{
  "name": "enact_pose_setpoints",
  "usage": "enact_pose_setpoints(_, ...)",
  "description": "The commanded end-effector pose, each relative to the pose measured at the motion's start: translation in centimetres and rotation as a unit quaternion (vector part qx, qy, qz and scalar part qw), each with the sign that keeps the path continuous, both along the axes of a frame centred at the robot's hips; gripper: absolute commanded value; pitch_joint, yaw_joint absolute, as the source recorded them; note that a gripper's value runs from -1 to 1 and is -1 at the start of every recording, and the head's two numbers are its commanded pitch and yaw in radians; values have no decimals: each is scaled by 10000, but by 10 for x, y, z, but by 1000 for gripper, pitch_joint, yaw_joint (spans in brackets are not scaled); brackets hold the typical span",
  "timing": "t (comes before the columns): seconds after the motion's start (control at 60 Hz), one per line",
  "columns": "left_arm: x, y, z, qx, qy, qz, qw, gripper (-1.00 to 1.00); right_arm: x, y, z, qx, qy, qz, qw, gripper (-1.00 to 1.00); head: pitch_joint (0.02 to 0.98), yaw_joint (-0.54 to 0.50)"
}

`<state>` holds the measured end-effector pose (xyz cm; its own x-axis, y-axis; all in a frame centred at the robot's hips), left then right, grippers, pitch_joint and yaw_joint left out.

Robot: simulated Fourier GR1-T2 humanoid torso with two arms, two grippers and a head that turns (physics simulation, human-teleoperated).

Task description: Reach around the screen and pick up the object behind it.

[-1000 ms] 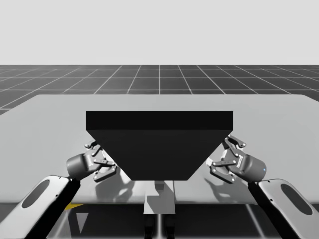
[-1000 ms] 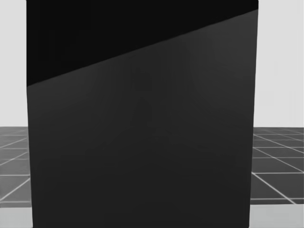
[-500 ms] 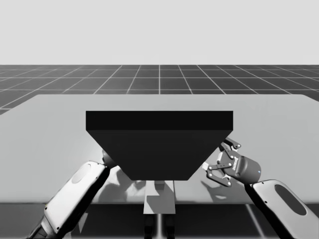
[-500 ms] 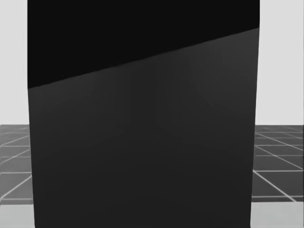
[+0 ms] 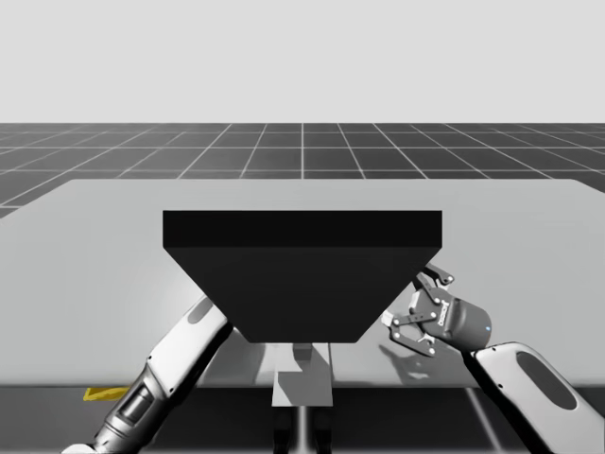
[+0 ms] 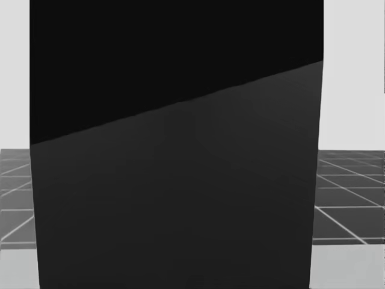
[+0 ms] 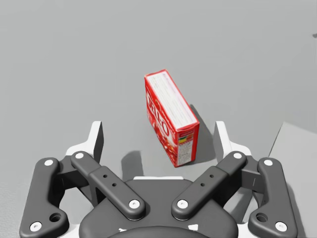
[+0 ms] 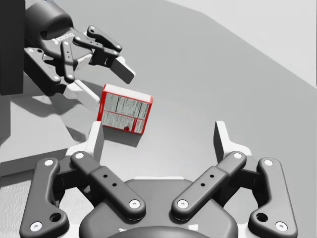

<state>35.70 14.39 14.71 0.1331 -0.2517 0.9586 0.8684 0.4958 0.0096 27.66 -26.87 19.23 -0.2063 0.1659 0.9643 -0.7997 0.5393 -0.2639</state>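
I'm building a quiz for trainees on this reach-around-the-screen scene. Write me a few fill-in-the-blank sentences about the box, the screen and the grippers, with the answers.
1. The box behind the black screen is ___ in colour.
2. My left gripper is ___: the box's near end lies between its fingers, touching neither.
3. My right gripper is open too and holds ___.

Missing words: red; open; nothing.

straight ahead blocked by black screen (image 5: 302, 274). open table (image 5: 85, 246) past both its ends. behind it, bare surface round red box (image 8: 126, 115), except left gripper (image 8: 104, 83) close on screen side.
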Motion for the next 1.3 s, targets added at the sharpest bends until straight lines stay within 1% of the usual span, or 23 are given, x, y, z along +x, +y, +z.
enact_pose_setpoints(0.017,10,-13,-7,-3,120,-59,9999,-1000,-1,0,-3,-38,-18,-7,10000,-1000,134,-42)
enact_pose_setpoints(0.083,17,-18,-11,-62,221,-60,9997,-1000,-1,0,-3,-43,-26,-5,10000,-1000,141,-48)
enact_pose_setpoints(0.217,25,-27,-19,-40,339,-94,9994,-1000,-1,0,-5,-92,-35,-29,9999,-1000,152,-57)
enact_pose_setpoints(0.3,30,-30,-22,-97,452,-50,9989,-1000,-2,0,-6,-112,-35,-30,9999,-1000,158,-62)
enact_pose_setpoints(0.45,31,-30,-30,-92,584,-9,9982,-1000,-2,0,-6,-151,-56,-48,9999,-1000,163,-66)
enact_pose_setpoints(0.467,31,-31,-31,-93,608,-12,9981,-546,-2,0,-6,-154,-57,-48,9999,-1000,163,-66)
enact_pose_setpoints(0.5,31,-30,-30,-87,605,-5,9981,921,-2,0,-6,-162,-61,-42,9998,-1000,163,-66)
enact_pose_setpoints(0.533,31,-30,-30,-93,620,1,9980,992,-2,0,-6,-175,-65,-51,9998,-1000,163,-66)
enact_pose_setpoints(0.683,30,-29,-28,-79,616,23,9981,1000,-2,0,-6,-192,-80,-59,9998,-1000,161,-65)
enact_pose_setpoints(0.8,28,-14,-20,-49,494,172,9986,1000,-2,0,-6,-188,-79,-53,9998,-1000,157,-70)
enact_pose_setpoints(0.883,27,18,-11,-57,396,514,9979,1000,-1,-1,-5,-163,-84,-77,9998,-1000,152,-74)
enact_pose_setpoints(0.917,26,26,-9,-48,377,594,9975,1000,-1,-1,-4,-153,-81,-83,9998,-1000,150,-74)
enact_pose_setpoints(0.95,23,45,-7,-27,332,754,9966,1000,-1,-1,-4,-135,-102,-104,9998,-1000,147,-73)
enact_pose_setpoints(0.983,22,55,-6,-28,310,842,9960,1000,0,-1,-4,-127,-96,-115,9998,-1000,145,-73)
enact_pose_setpoints(1.0,19,69,-4,-26,287,953,9950,1000,0,-1,-3,-120,-122,-146,9997,-1000,143,-73)
enact_pose_setpoints(1.067,15,87,0,-3,221,1102,9937,1000,1,-2,-2,-80,-160,-193,9997,-1000,141,-71)
enact_pose_setpoints(1.083,12,101,4,3,177,1224,9923,1000,3,-2,0,-25,-119,-238,9996,-1000,139,-70)
enact_pose_setpoints(1.133,10,115,8,9,116,1347,9908,1000,4,-2,1,22,-121,-281,9995,-1000,139,-68)
enact_pose_setpoints(1.15,7,127,13,6,59,1454,9894,1000,4,-2,2,76,-154,-300,9994,-1000,137,-65)
enact_pose_setpoints(1.183,6,135,17,11,2,1534,9882,1000,5,-3,3,95,-142,-295,9994,-1000,136,-63)
enact_pose_setpoints(1.217,2,150,26,-8,-89,1695,9855,1000,5,-3,3,116,-154,-294,9994,-1000,134,-60)
enact_pose_setpoints(1.267,-1,164,36,-11,-205,1840,9827,1000,6,-4,4,161,-141,-298,9993,-1000,131,-58)
enact_pose_setpoints(1.3,-2,173,45,-7,-297,1945,9804,1000,6,-4,4,148,-147,-300,9993,-1000,129,-56)
